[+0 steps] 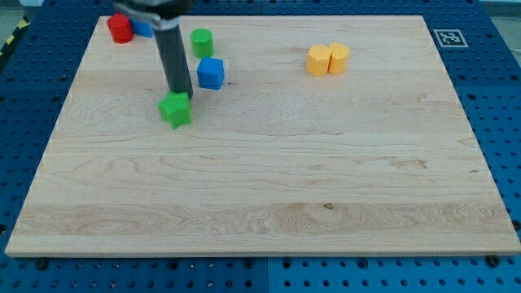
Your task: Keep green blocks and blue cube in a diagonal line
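wooden board [260, 203] on blue pegboard [505, 122] | green star block [175, 110] touching my tip [181, 94] | no gripper fitted

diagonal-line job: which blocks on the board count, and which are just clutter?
In the job:
- green cylinder
- blue cube
- green star-shaped block, with my tip at its top edge

Lying about:
- red block, top left
- blue block beside it, partly hidden
- two yellow blocks, touching
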Controlling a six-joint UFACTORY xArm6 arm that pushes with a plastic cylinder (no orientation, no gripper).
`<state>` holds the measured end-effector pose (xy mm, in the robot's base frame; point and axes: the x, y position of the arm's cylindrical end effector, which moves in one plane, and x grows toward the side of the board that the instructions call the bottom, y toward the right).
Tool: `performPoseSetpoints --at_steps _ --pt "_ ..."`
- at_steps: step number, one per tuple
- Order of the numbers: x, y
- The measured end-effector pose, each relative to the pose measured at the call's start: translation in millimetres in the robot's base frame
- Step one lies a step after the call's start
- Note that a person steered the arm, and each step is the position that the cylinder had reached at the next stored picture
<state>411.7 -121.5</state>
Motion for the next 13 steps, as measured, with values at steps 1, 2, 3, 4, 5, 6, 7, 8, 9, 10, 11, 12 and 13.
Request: performPoseSetpoints --at_steps 1,2,3,4,5,6,7,8,9,10,11,12,13 --pt "48.8 1.9" --pt "36.5 -7.4" --pt "29.7 46.2" --pt "7.6 115.7" --pt "-52.6 149.6" --pt "-91.6 125.7" --pt "-112.1 88.2" --pt "-108.7 64.0" --pt "-85.0 45.2" --pt "-58.2 34.2" --pt "-36.5 26.3" --pt "-10.1 19.8" --pt "20.6 18.3"
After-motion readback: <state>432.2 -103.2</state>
